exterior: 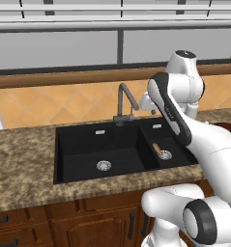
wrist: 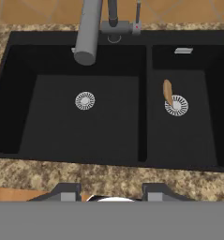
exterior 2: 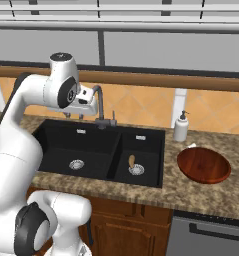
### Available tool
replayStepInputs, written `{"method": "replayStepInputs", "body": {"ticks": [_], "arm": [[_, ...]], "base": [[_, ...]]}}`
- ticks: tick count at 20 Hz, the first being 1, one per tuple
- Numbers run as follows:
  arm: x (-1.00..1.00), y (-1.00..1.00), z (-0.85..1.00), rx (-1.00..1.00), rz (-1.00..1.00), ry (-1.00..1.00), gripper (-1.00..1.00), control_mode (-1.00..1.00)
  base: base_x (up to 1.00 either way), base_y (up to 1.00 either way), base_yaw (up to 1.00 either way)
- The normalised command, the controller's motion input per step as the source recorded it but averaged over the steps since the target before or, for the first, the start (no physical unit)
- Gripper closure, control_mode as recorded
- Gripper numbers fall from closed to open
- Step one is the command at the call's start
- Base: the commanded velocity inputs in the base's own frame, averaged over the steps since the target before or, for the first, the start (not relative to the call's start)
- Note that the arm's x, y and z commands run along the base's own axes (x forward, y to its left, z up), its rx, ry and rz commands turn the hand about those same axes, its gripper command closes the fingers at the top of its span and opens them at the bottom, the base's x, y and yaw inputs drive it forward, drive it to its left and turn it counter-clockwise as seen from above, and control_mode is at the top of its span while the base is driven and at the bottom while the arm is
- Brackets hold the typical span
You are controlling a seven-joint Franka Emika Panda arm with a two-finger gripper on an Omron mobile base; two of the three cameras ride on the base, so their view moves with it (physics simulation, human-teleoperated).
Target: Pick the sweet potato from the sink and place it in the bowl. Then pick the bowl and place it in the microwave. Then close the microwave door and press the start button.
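The sweet potato (exterior: 156, 148) (exterior 2: 131, 160) (wrist: 168, 92) lies in the small right basin of the black sink (exterior: 78, 144) (exterior 2: 56, 140) (wrist: 19, 93), its end touching the round steel drain. The reddish-brown bowl (exterior 2: 203, 165) sits empty on the granite counter to the right of the sink. My gripper (exterior 2: 74, 116) (wrist: 112, 193) hangs high above the sink's front edge, over the large basin. It points down and is open, with nothing between its fingers. The microwave and its door are out of view.
A grey curved faucet (exterior: 124, 99) (exterior 2: 99, 102) (wrist: 87, 33) rises behind the divider and reaches over the large basin, close to my hand. A white soap dispenser (exterior 2: 180, 127) stands behind the bowl. A dishwasher front (exterior 2: 211, 232) shows at lower right.
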Motion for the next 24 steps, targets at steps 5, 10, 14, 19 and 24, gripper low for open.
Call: {"method": "replayStepInputs", "body": {"ticks": [5,10,14,19,24], "arm": [[-0.27,-0.07,-0.01,0.0,0.0,0.0,-1.0,-1.0],[-0.73,-0.29,-0.27,-0.01,0.0,0.03,-1.0,-1.0],[-0.13,-0.63,-0.42,0.0,0.0,0.0,-1.0,-1.0],[0.17,-0.55,-0.34,0.0,0.0,0.02,-1.0,-1.0],[0.43,-0.36,-0.32,0.01,0.0,0.0,-1.0,-1.0]], "base": [[0.0,0.0,0.0],[0.0,0.0,0.0],[0.0,0.0,0.0],[0.0,0.0,0.0],[0.0,0.0,0.0]]}}
